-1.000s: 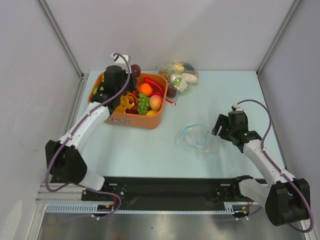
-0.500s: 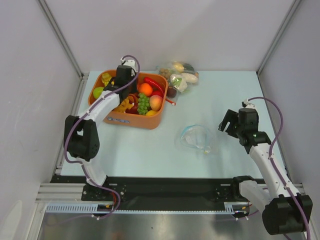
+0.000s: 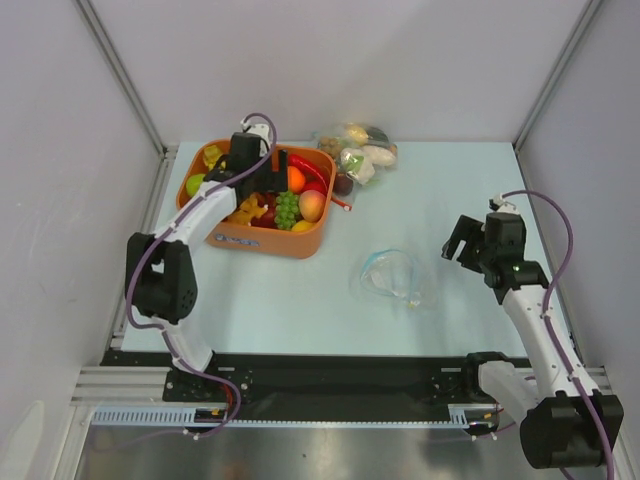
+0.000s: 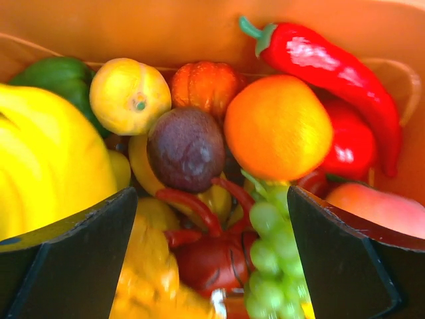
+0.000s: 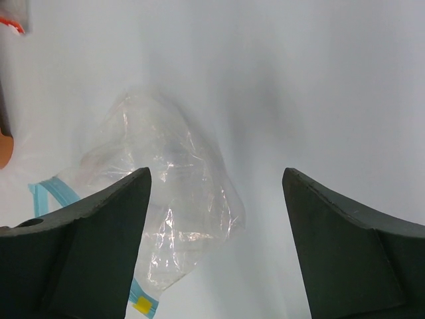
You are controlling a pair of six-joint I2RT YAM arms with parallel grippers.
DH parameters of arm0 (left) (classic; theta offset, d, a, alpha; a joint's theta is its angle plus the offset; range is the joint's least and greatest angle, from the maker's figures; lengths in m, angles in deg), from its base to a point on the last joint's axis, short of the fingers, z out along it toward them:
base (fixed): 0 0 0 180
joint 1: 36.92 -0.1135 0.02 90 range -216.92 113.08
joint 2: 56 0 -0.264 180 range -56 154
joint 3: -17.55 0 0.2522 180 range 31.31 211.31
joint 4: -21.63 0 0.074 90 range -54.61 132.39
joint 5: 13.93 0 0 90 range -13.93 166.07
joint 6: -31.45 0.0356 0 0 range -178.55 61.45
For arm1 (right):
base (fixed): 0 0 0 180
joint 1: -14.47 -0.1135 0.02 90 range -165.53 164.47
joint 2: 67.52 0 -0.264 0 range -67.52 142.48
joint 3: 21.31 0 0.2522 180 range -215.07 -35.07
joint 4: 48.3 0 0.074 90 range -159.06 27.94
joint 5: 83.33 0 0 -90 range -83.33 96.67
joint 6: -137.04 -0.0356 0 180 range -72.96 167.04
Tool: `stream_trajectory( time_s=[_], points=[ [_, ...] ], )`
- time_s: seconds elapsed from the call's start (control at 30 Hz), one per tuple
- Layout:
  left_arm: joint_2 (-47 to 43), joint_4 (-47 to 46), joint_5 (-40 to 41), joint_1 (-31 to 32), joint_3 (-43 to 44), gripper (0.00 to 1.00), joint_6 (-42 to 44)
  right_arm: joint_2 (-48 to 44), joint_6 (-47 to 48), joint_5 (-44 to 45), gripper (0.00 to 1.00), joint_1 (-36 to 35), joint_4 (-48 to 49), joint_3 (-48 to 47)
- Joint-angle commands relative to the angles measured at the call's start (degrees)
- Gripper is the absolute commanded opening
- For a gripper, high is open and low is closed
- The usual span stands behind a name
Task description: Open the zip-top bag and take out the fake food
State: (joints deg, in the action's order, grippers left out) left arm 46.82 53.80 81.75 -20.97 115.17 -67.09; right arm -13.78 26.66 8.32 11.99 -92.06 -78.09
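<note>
Zip-top bag (image 3: 396, 278) lies approx. 8 o'clock of right claw (image 3: 458, 242), the nearer one; it and left claw (image 3: 264, 186) stand wide open, empty.

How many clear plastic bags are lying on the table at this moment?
2. The small zip-top bag lies near the middle of the table. A larger bag packed with vegetables lies at the far edge, right of the orange tub. No other seems hidden.
</note>
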Motion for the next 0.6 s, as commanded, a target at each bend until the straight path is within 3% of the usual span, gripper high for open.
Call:
stream_trajectory(
  time_s=[0.0,0.3,0.57],
  points=[
    [-8.68,0.74,-1.98,-0.3,-0.09,1.0,-0.6,0.14,2.98,-0.42,0.86,0.81,0.2,-4.6],
    [-26.33,3.99,-0.76,-0.04,-9.58,1.0,-1.92,1.81,5.44,-0.95,0.92,2.04,2.48,-10.32],
    [-36.72,9.8,3.99,-0.04,-15.2,1.0,-2.8,2.43,5.35,-3.32,0.96,4.15,5.04,-15.15]
  ],
)
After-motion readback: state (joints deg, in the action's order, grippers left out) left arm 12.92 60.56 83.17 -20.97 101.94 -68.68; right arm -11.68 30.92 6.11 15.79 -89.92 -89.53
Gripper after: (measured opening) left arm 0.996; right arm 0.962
